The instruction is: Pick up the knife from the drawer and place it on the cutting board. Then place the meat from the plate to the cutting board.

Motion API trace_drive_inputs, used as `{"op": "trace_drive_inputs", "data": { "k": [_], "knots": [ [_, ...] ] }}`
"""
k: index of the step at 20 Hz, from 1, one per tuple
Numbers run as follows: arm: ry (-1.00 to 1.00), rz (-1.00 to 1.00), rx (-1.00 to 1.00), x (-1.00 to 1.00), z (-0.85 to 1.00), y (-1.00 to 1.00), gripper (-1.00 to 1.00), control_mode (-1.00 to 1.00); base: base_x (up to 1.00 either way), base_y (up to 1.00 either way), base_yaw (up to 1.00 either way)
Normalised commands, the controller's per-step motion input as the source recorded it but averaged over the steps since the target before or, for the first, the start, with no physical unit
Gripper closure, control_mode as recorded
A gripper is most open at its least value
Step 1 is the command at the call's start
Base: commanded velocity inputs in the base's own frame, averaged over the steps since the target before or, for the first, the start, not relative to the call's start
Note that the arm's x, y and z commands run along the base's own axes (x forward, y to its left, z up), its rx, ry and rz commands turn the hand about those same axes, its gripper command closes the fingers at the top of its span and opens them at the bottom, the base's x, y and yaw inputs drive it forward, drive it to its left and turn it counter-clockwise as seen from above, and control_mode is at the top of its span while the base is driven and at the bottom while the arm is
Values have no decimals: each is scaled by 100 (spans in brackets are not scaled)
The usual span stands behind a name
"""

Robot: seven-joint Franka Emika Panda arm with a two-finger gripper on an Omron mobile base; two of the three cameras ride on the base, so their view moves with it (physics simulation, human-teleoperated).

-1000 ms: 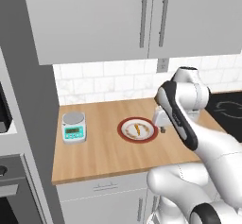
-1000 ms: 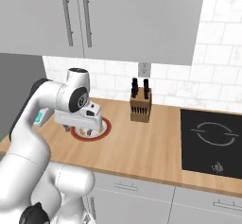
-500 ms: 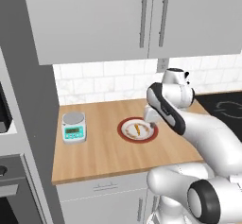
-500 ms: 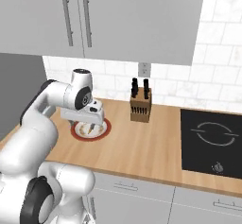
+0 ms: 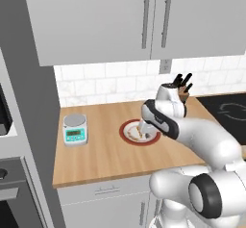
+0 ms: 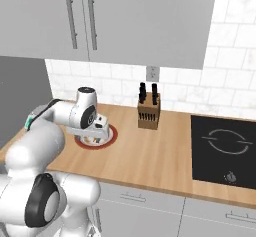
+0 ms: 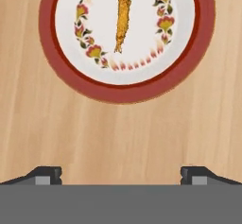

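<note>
The plate has a white centre, a flower ring and a broad dark red rim. The meat, a thin orange-tan strip, lies on its centre. My gripper is open and empty. It hangs just above the wooden counter at the plate's near edge, and its dark fingertips stand wide apart, short of the meat. In the left base view the gripper points down over the plate. The right base view shows the gripper low over the plate. The knife and the cutting board are out of view.
A teal kitchen scale stands on the counter left of the plate. A wooden knife block stands by the tiled wall to the right. Beyond it lies a black cooktop. Grey wall cabinets hang overhead.
The hand has swung left and come down, from beside the plate's right side to low over the plate. The gripper has stayed open. Plate, meat and scale have not moved.
</note>
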Motion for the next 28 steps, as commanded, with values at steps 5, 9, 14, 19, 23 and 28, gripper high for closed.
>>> {"op": "trace_drive_inputs", "data": {
  "k": [5,9,14,19,23,28],
  "knots": [
    [0,0,-2,74,-1,37,-100,-100,0,0,0],
    [0,0,-1,69,-13,9,-100,-100,0,0,0],
    [1,-1,-2,45,-15,0,-100,-100,0,0,0],
    [2,0,0,17,-19,0,-100,-100,0,0,0],
    [1,0,0,6,-46,0,-100,-100,0,0,0],
    [0,0,0,21,-49,0,-100,-100,0,0,0]
  ]
}}
